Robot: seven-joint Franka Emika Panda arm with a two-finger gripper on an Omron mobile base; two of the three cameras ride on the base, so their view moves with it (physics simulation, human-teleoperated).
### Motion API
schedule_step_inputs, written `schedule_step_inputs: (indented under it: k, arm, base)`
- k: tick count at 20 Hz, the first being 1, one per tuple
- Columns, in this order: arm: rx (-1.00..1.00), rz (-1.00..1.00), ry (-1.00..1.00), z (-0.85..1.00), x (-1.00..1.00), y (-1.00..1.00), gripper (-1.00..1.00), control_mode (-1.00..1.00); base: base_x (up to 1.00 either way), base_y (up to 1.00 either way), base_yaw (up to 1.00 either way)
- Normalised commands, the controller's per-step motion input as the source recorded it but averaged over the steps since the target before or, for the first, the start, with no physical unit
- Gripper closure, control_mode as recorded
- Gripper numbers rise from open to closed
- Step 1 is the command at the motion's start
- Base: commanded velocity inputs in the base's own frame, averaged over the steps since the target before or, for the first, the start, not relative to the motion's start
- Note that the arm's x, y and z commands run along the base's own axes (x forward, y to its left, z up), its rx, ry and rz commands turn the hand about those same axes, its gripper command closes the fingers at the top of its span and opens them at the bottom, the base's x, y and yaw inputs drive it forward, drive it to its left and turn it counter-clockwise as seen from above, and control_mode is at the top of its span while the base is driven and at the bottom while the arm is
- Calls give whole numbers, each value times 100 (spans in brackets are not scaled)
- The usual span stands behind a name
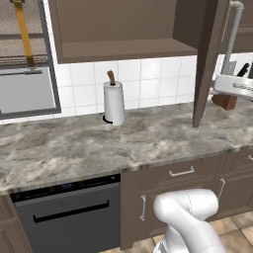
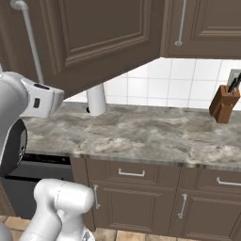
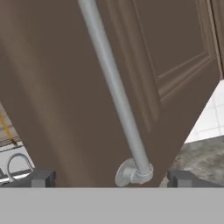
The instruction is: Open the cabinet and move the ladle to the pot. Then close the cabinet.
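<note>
The dark brown wall cabinet [image 1: 123, 29] stands open, and its shelf looks bare from the left base view. Its raised-panel door [image 2: 94, 37] is swung out towards me; the left base view shows that door [image 1: 210, 59] edge-on. The long silver bar handle [image 3: 116, 87] runs down the door to its lower mount. My gripper [image 3: 111, 178] is open, one fingertip [image 3: 41, 177] on each side of the handle's lower end, neither touching it. The ladle and the pot are out of view.
A white paper towel roll [image 1: 114, 102] stands on the marble counter [image 1: 148, 138] by the tiled wall. A knife block [image 2: 224, 104] sits at the right. A second wall cabinet [image 2: 202, 23] beside the open door is shut. Below the counter are a dishwasher [image 1: 69, 217] and drawers [image 2: 132, 174].
</note>
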Motion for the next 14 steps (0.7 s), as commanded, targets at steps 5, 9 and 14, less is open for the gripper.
schedule_step_inputs:
  k: [5, 9, 14]
  arm:
    - [0, 0, 0, 0, 100, 61, -100, -100]
    - [0, 0, 0, 4, 100, 28, -100, -100]
    - [3, 0, 0, 9, 100, 0, -100, -100]
  base:
    - [0, 0, 0]
    - [0, 0, 0]
    - [0, 0, 0]
